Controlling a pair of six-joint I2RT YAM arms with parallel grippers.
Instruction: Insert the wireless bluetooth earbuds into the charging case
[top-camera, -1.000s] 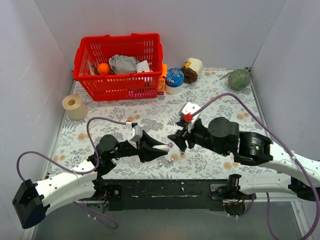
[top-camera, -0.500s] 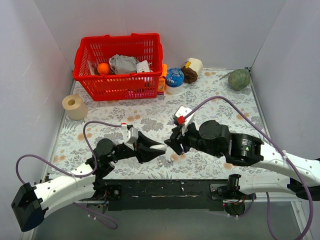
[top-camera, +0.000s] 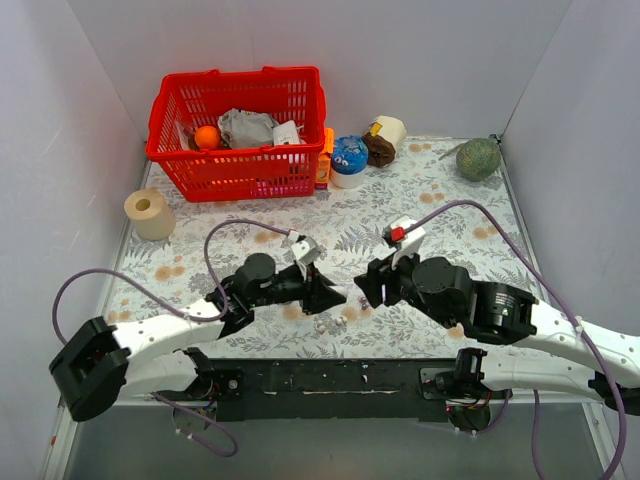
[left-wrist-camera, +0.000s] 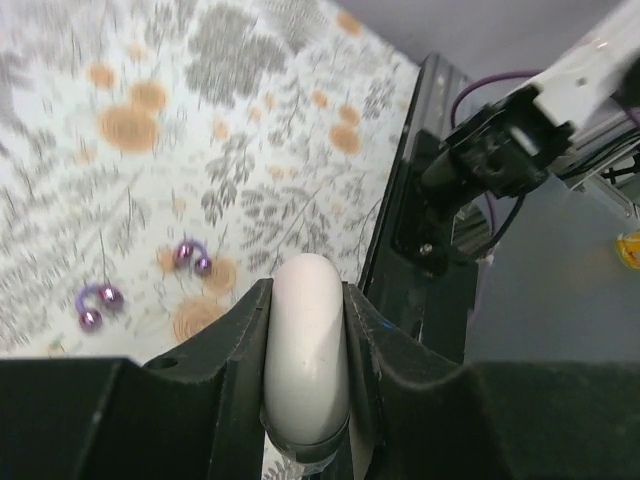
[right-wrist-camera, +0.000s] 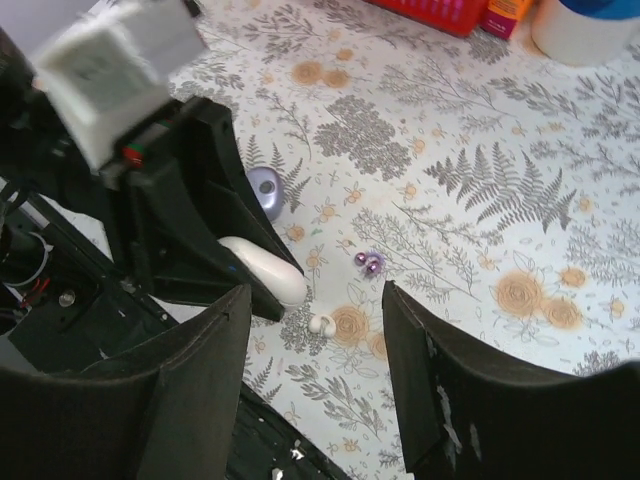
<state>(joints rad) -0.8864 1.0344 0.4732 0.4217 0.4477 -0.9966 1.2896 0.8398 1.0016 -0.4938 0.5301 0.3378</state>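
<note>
Close to the near edge of the surface (top-camera: 455, 215), the left end effector (left-wrist-camera: 306, 290) is clenched on a white oblong piece (left-wrist-camera: 306, 350). The purple earbuds (right-wrist-camera: 368, 262) lie loose on the surface just past its tip, in front of the released, empty right end effector (right-wrist-camera: 315, 292). Farther in, the lavender charging case (right-wrist-camera: 264, 190) rests on the surface just beside the left end effector's far finger.

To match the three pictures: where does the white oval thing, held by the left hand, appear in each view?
Top view: white oval thing in the left hand's tip, near the centre.
Left wrist: white oval thing at bottom centre, between the fingers.
Right wrist: white oval thing left of centre, in that hand's tip.
Shared landmark: the left hand itself.
</note>
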